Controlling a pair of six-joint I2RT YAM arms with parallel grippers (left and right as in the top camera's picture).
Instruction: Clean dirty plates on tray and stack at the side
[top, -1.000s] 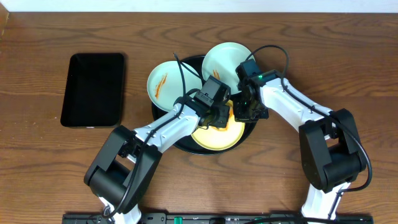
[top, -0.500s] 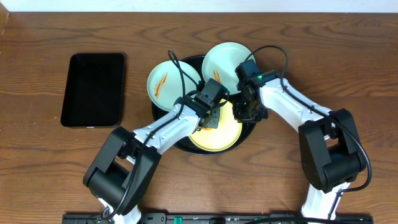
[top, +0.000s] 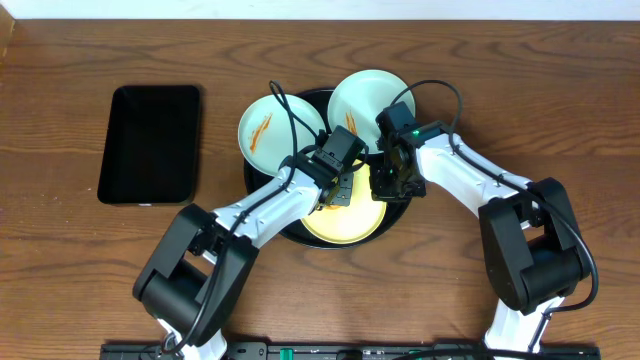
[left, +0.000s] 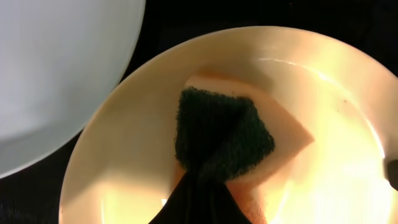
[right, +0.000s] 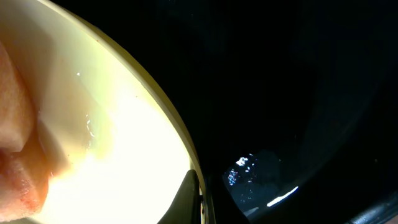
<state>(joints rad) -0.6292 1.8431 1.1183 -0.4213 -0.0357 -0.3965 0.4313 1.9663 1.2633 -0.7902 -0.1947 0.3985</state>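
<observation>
The round black tray holds three plates. A mint plate with orange streaks sits at its left, another at the back, and a pale yellow one at the front. My left gripper is shut on a sponge, green scrub pad over orange foam, which is pressed onto the yellow plate. My right gripper is shut on the right rim of the yellow plate, one finger inside the rim and one outside.
A rectangular black tray lies on the wooden table to the left. A mint plate overlaps the yellow plate's edge in the left wrist view. Glossy tray floor shows right of the pinched rim.
My left gripper has slid the sponge a little left across the yellow plate. My right gripper has shifted slightly left along the rim, and the yellow plate has moved with it.
</observation>
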